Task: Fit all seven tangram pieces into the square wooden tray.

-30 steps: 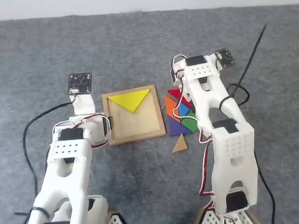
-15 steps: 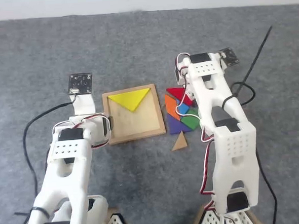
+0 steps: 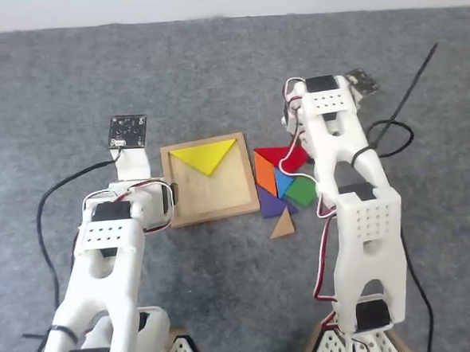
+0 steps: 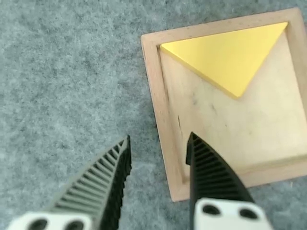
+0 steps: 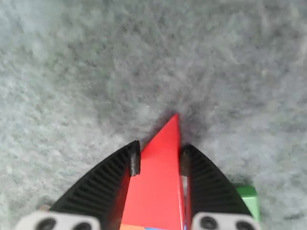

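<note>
The square wooden tray (image 3: 213,205) lies mid-table with a yellow triangle (image 3: 204,156) in its far part. Just right of it sit loose pieces: a red triangle (image 3: 278,155), orange (image 3: 264,172), blue (image 3: 283,181), green (image 3: 301,191), purple (image 3: 270,202) and a tan triangle (image 3: 283,226). My right gripper (image 5: 159,157) is shut on the red triangle (image 5: 160,177), one finger on each side of its tip. My left gripper (image 4: 158,143) stands open astride the tray's left rim (image 4: 152,91), with the yellow triangle (image 4: 230,57) beyond it.
Grey carpet covers the whole table. The right arm (image 3: 342,161) hangs over the right side of the piece cluster. A green piece (image 5: 248,199) peeks out beside the right finger. Cables trail along both arms.
The right arm has swung slightly right and back, uncovering more of the coloured pieces, and the red triangle has turned with it. The left arm and tray have not moved.
</note>
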